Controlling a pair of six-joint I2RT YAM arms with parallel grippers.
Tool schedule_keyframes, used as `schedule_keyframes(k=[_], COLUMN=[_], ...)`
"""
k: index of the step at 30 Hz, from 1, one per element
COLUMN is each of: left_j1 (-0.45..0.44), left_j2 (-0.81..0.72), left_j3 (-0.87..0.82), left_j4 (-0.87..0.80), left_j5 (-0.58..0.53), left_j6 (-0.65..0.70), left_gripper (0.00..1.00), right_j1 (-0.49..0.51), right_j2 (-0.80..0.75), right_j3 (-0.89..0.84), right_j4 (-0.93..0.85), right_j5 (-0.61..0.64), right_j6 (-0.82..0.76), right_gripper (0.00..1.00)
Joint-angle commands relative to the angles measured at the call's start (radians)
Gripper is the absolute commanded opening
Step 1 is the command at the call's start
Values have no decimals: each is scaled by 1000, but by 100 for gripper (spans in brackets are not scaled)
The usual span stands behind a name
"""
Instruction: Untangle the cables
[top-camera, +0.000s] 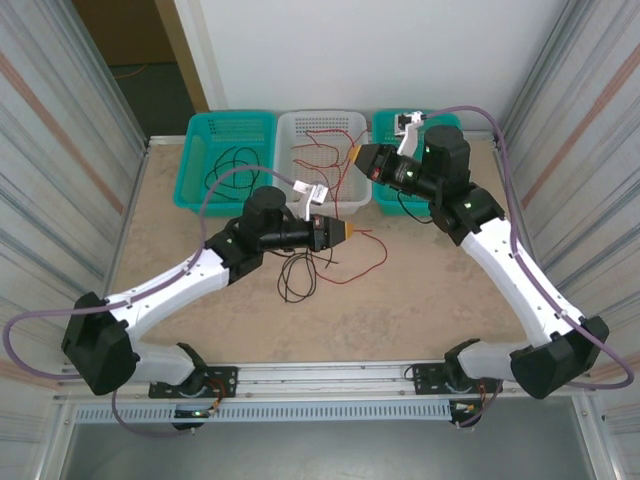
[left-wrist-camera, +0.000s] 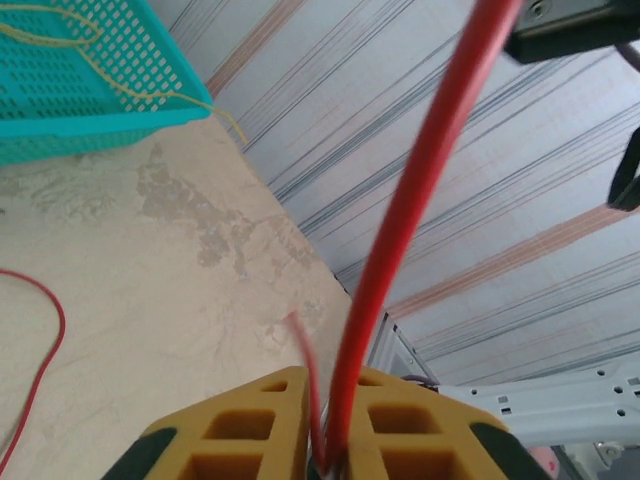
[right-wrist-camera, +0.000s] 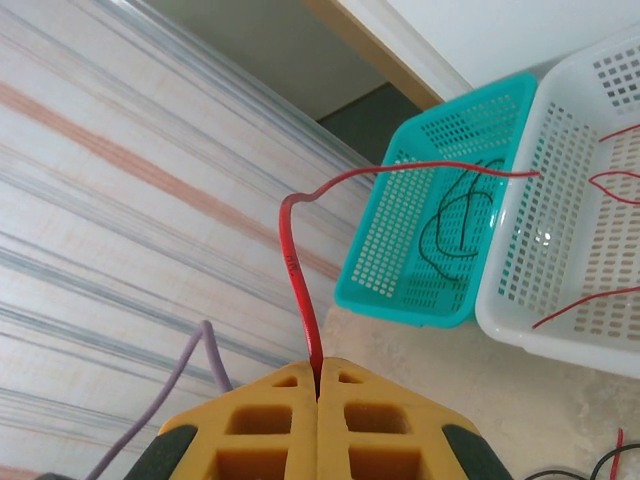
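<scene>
Wire (left-wrist-camera: 420, 200), thin red, runs straight out from left gripper (left-wrist-camera: 326, 430) pinch; right gripper (right-wrist-camera: 318, 375), nearer white plastic basket (right-wrist-camera: 515, 290), pinches red strand (right-wrist-camera: 297, 270).

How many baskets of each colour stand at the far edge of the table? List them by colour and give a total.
Teal baskets: 2, the left teal basket and the right teal basket
White basket: 1
Total: 3

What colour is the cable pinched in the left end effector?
Red; the cable shows best in the left wrist view, pinched by the left end effector.
</scene>
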Motion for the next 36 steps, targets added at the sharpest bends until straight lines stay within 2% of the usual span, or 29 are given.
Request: schedule_keyframes(k=[1,3,7,10,11,17,20,23,27,28,32,33,36], left_j1=[-3,-3,1,4,6,58,103,149,152,155,183,194,224], left_j2=[-28,-54,-127,-180,-196,-248,-266,-265,-264,-263,-255,-251,-244], left_j3=[-13,-15,-13,-20,-26,-46,-64,-73,-75,-78,-92,-98,-121], left_j4=[14,-54,-228,-383,-421,-561,-594,-612,-668,-688,-760,-774,-795], left_j5=[3,-41,-186,-383,-443,-598,-594,-518,-536,-548,-556,-552,-531], left_j6=[-9,13,66,68,67,30,7,1,7,5,-20,-28,-48], left_gripper=[38,54,62,73,75,76,76,72,72,72,75,75,75], right_j1=[-12,-18,-33,-52,-59,-79,-86,-93,-100,-105,-120,-123,-123], right_j2=[38,72,143,209,234,407,493,575,667,688,737,739,714], right_j3=[17,38,95,138,153,266,323,383,455,466,485,481,446], right_j4=[45,42,33,42,47,59,47,36,-15,-25,-70,-82,-113], right_j5=[19,21,23,17,17,1,-10,-31,-17,-9,-13,-10,-3], right_j6=[-1,-18,-56,-68,-69,-89,-97,-106,-133,-139,-156,-163,-189], right_gripper=[0,0,0,0,0,0,0,0,0,4,35,39,43])
